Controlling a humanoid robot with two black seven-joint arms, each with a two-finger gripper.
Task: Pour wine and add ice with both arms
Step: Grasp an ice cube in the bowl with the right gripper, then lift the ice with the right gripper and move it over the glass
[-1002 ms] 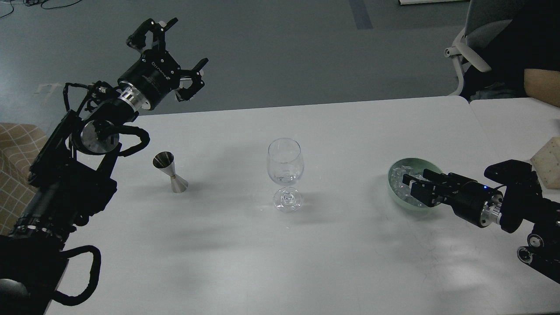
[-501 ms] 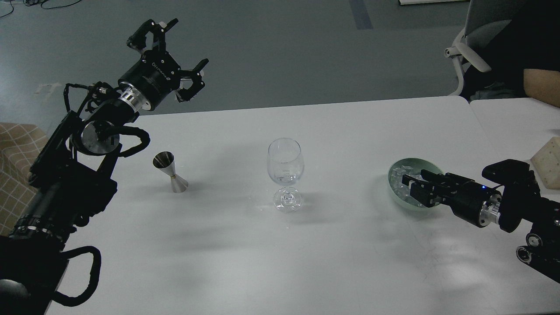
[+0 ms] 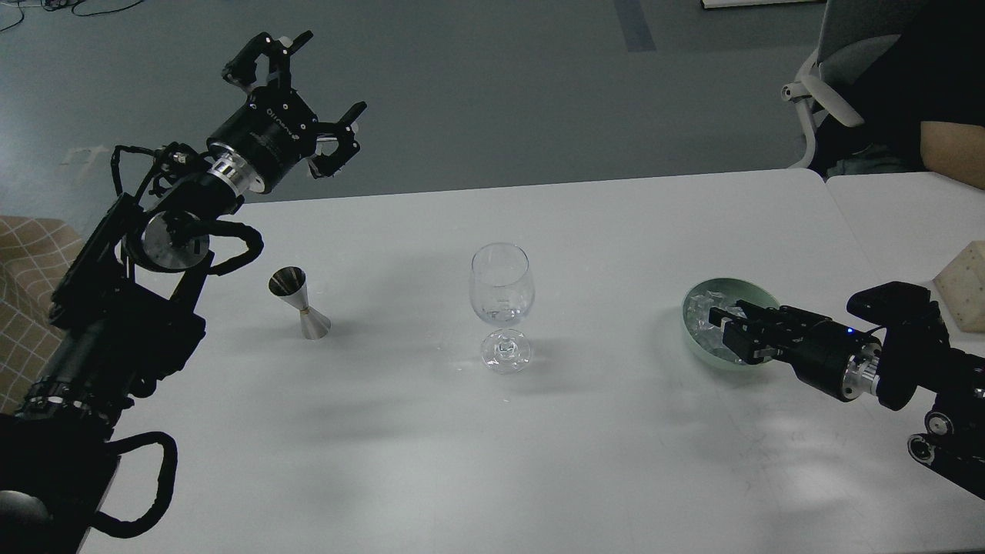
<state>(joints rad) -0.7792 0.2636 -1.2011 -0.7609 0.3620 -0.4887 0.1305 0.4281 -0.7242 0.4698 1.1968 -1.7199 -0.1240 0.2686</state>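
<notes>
One white table [image 3: 585,462] fills most of the frame, from the lower edge up to a line a little above the middle; a second white table [image 3: 908,215] butts against it at the right edge. Grey floor takes the upper part of the frame.

Two black arms enter the picture. The left arm [image 3: 115,308] rises from the lower left corner to the upper left, where the left gripper [image 3: 304,96] hangs over the floor beyond the table's far edge, its fingers spread wide apart and holding nothing. The right arm [image 3: 916,369] comes in from the right edge at mid height and lies low, pointing left. The right gripper [image 3: 727,327] reaches over the near rim of the bowl, its tip among the ice; its fingers look close together, but whether they clamp a cube I cannot tell.

One office chair [image 3: 839,77] stands in the upper right corner. One clear stemmed glass [image 3: 502,304] stands upright at the middle of the frame, well apart from both grippers. One pale green bowl [image 3: 700,342] sits right of centre, and the ice [image 3: 702,315] lies heaped inside it, too many and too glassy to count. One beige block [image 3: 966,285] rests at the right edge, just beyond the right arm. One steel jigger [image 3: 298,302] stands upright left of centre, near the left arm.
</notes>
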